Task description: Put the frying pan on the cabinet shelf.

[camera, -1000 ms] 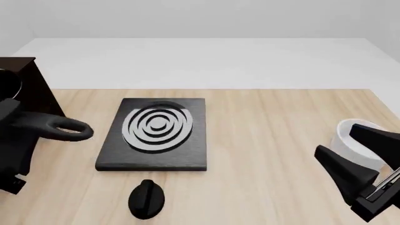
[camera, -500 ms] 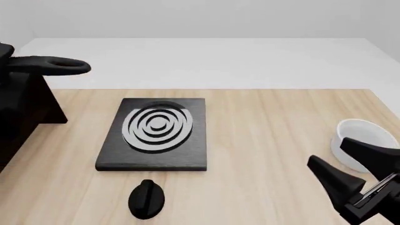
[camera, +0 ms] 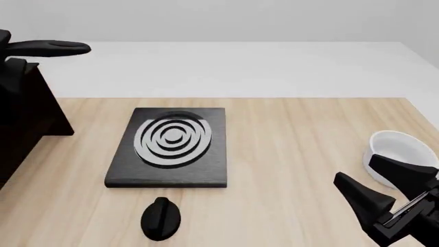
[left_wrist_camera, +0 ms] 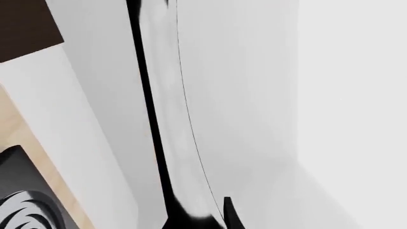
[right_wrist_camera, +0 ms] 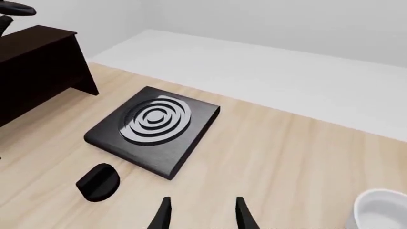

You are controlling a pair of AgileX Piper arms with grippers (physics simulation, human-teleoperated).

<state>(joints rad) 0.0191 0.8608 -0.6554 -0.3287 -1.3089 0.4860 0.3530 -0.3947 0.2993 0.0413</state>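
Observation:
The frying pan is held up in the air at the far left, above the cabinet (camera: 31, 116). Only its long black handle (camera: 48, 48) with the loop end reaches into the front view. In the left wrist view the pan (left_wrist_camera: 164, 95) fills the picture edge-on, showing a black rim and pale inside, and my left gripper (left_wrist_camera: 200, 217) is shut on it. The right wrist view shows the cabinet's flat top board (right_wrist_camera: 35, 40) with the handle loop (right_wrist_camera: 16, 8) above it. My right gripper (camera: 384, 198) hangs open and empty at the front right.
A black stove plate (camera: 170, 146) with grey rings lies at the table's middle left. A black knob (camera: 160, 218) sits in front of it. A white bowl (camera: 398, 154) stands at the right edge, just behind my right gripper.
The pan handle has risen from beside the cabinet front to above the cabinet and shifted left. My right gripper has drifted slightly lower and to the left.

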